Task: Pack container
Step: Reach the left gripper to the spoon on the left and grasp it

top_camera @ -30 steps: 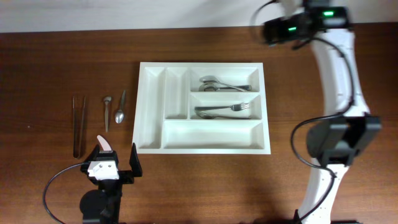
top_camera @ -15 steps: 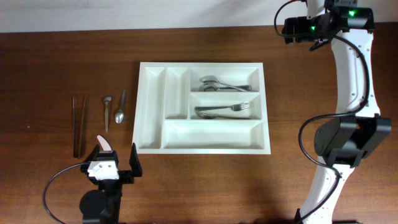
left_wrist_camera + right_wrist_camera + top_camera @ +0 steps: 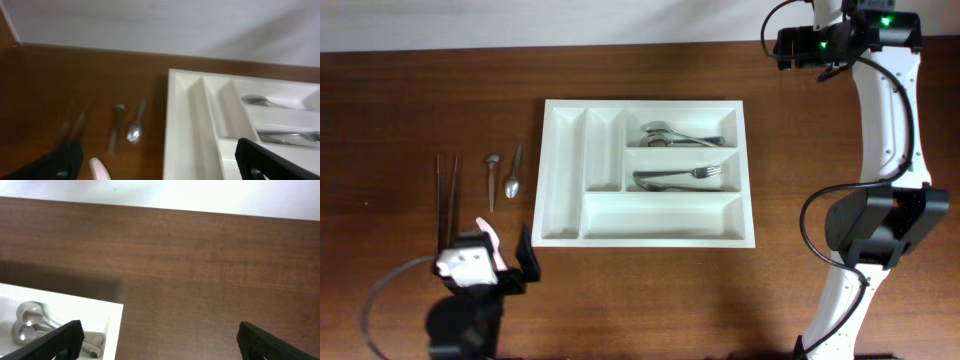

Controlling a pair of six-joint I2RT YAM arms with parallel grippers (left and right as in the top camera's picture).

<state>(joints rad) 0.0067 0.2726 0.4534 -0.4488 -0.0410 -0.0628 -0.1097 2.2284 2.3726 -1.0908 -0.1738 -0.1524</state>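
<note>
The container (image 3: 660,215) is a white five-compartment cutlery tray at the table's middle. Its upper right compartment holds spoons (image 3: 675,133), and the one below holds forks (image 3: 680,177). Left of it on the table lie two small spoons (image 3: 492,182) (image 3: 515,172) and dark chopsticks (image 3: 445,195). My left gripper (image 3: 505,250) is open and empty, raised at the front left, near the tray's front-left corner. In the left wrist view the tray (image 3: 190,125), the spoons (image 3: 134,131) and the chopsticks (image 3: 75,125) lie ahead of the jaws (image 3: 160,162). My right gripper (image 3: 790,47) is open and empty, raised past the tray's far right corner (image 3: 112,311).
A pale pink piece (image 3: 100,170) shows by the left finger; I cannot tell what it is. Bare brown table (image 3: 210,280) lies right of the tray. A white wall borders the table's far edge.
My left gripper has shifted left and turned slightly. My right arm swung right during the last second and is now still.
</note>
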